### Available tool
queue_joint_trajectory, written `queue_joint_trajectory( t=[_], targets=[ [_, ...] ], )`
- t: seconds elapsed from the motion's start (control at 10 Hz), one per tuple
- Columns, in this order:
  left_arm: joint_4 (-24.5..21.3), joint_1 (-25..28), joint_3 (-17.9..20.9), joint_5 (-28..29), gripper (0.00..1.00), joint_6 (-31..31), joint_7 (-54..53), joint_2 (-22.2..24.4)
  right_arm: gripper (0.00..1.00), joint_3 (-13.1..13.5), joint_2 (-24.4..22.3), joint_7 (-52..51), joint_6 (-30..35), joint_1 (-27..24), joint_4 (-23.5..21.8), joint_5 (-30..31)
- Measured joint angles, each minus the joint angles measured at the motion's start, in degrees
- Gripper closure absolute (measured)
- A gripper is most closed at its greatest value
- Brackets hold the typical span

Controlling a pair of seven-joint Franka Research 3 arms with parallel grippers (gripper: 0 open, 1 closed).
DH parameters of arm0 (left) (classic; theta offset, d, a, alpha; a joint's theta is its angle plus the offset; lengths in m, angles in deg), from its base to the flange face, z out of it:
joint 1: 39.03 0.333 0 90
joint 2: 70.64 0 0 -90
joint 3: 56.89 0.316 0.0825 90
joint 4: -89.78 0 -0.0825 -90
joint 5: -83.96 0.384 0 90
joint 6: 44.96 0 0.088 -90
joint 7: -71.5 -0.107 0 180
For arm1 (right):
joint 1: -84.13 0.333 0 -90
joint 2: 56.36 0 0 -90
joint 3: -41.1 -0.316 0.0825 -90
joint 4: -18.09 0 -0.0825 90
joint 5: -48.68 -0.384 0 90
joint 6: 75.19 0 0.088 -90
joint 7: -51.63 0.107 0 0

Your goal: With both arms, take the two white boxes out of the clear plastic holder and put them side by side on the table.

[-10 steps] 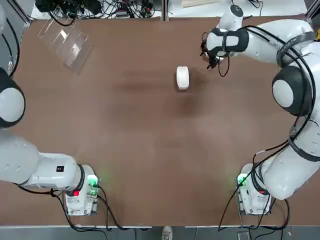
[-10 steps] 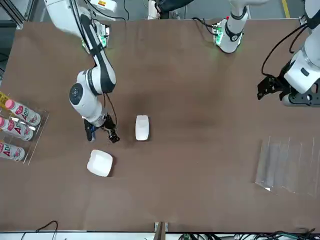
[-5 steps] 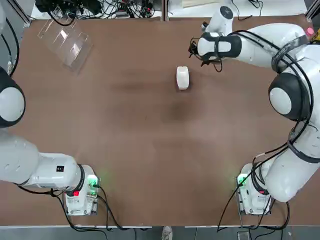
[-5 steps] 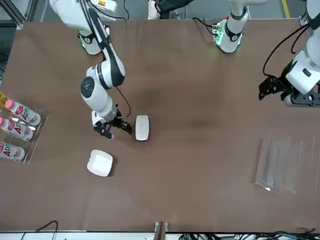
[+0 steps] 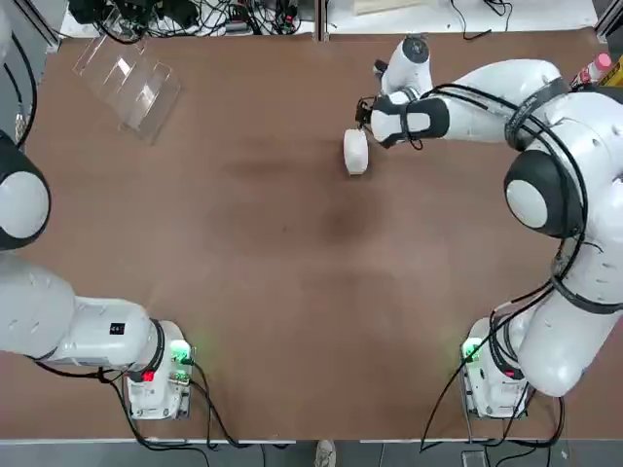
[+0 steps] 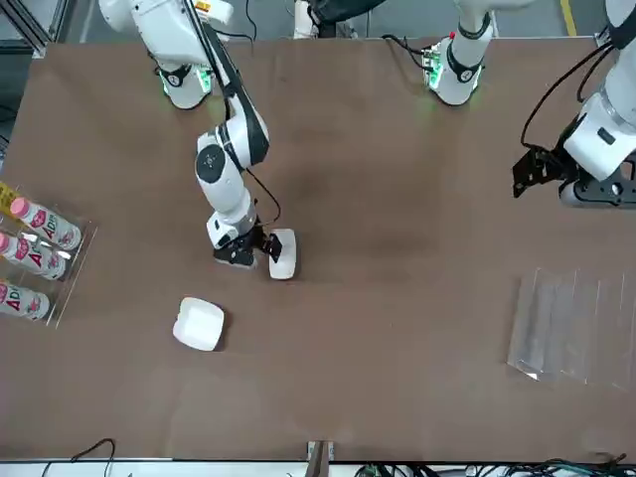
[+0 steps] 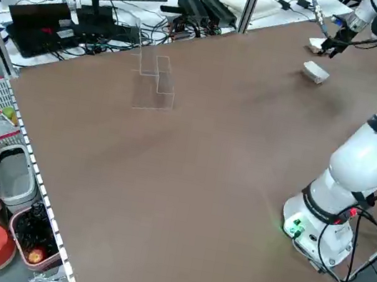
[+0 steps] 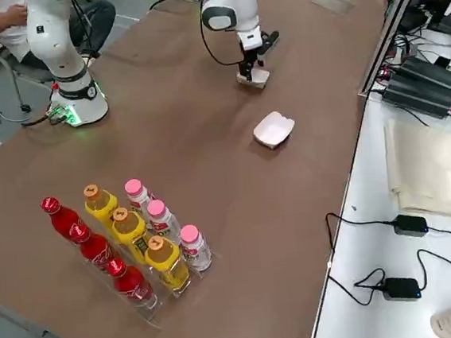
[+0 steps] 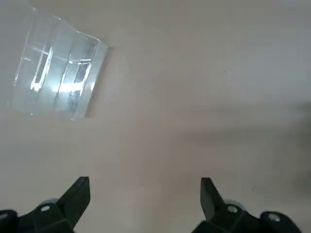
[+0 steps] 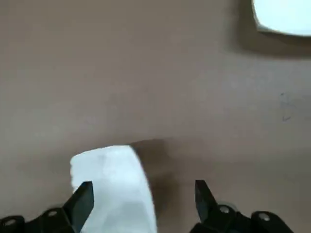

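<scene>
And here we see the narrow, rounded white box (image 6: 286,256) right at our open right claw (image 10: 144,184), smooth and glossy on the matte brown table (image 6: 397,388); the wider, squarish white box (image 6: 200,325) lies farther out beyond that claw! Well off to its left, we've the ribbed, see-through acrylic holder (image 6: 571,333), our left claw (image 9: 145,185) hovering open near it, while pink-capped white bottles (image 6: 45,224) stand off to the right claw's right

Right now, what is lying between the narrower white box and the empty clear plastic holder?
Only bare brown tabletop separates the narrower white box from the clear plastic holder; the top view shows this.
</scene>
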Motion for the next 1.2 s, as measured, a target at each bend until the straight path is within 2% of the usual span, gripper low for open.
queue_joint_trajectory(
  t=[0.7, 1.0, 1.2],
  targets=[
    [0.29, 0.01, 0.02, 0.01, 0.0, -0.04, 0.21, -0.07, 0.23, -0.24, 6.39, 0.18, -11.29, 2.38, -1.72, 1.27],
    [0.33, 0.02, 0.03, 0.01, 0.0, -0.04, 0.2, -0.07, 0.44, -0.23, 6.72, 1.44, -11.8, 2.69, -1.72, 1.27],
    [0.35, 0.0, 0.01, 0.05, 0.0, -0.04, 0.18, -0.07, 0.55, -0.23, 6.72, 2.54, -11.88, 2.7, -1.71, 1.27]
  ],
)
